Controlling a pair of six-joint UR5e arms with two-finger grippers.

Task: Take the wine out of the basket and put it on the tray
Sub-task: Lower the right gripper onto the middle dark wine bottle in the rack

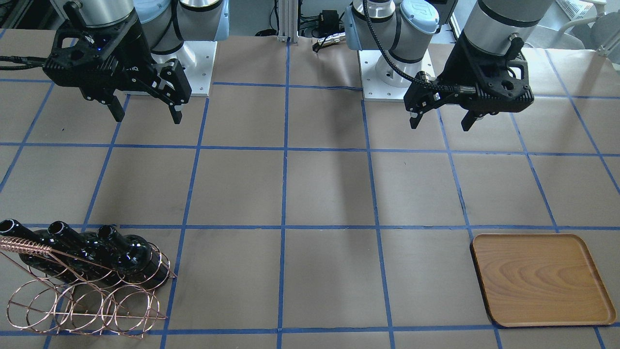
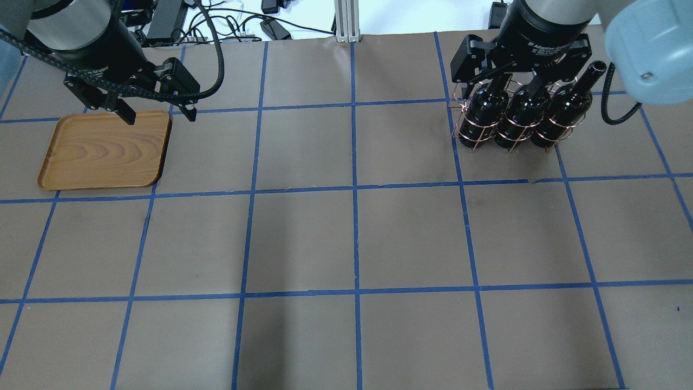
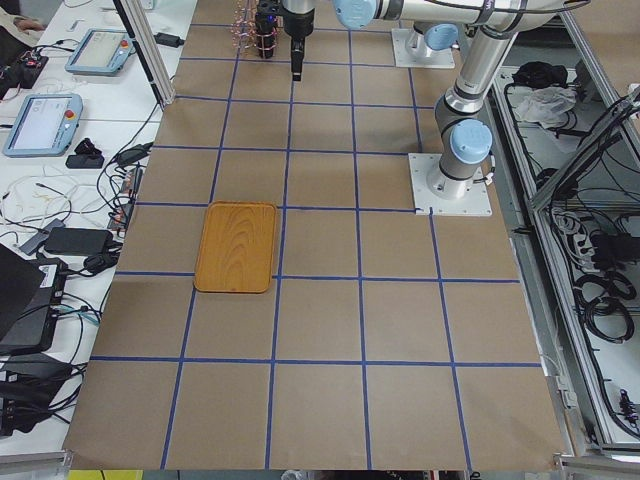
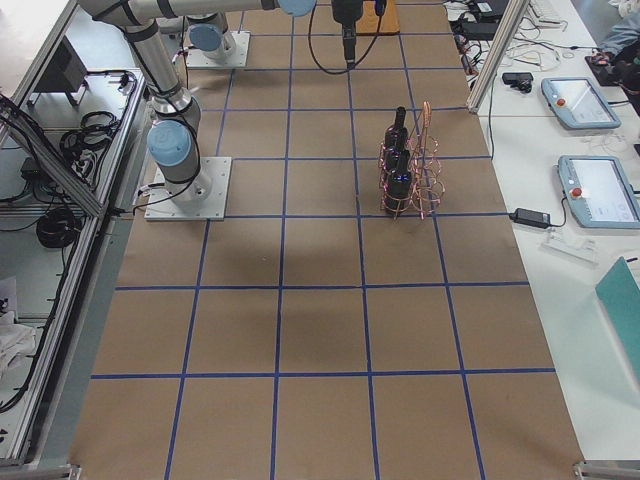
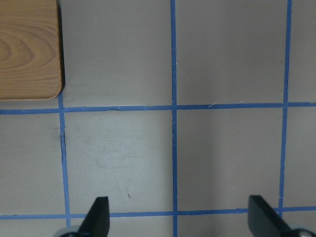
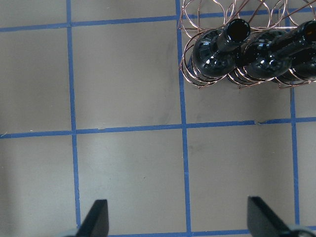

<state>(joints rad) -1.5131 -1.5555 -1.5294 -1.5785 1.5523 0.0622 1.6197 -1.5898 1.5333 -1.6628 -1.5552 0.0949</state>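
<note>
The right hand point(image 1: 147, 116), wide open and empty, has the basket point(image 6: 193, 79) at its one o'clock; a crooked pull on the wine point(image 6: 213, 58) might drag that light frame over.

Three wine bottles point(image 2: 517, 122) sit side by side in the basket point(image 1: 87, 295) at the table's point(image 2: 352, 238) right end; the tray point(image 1: 540, 281) lies at its left end
</note>
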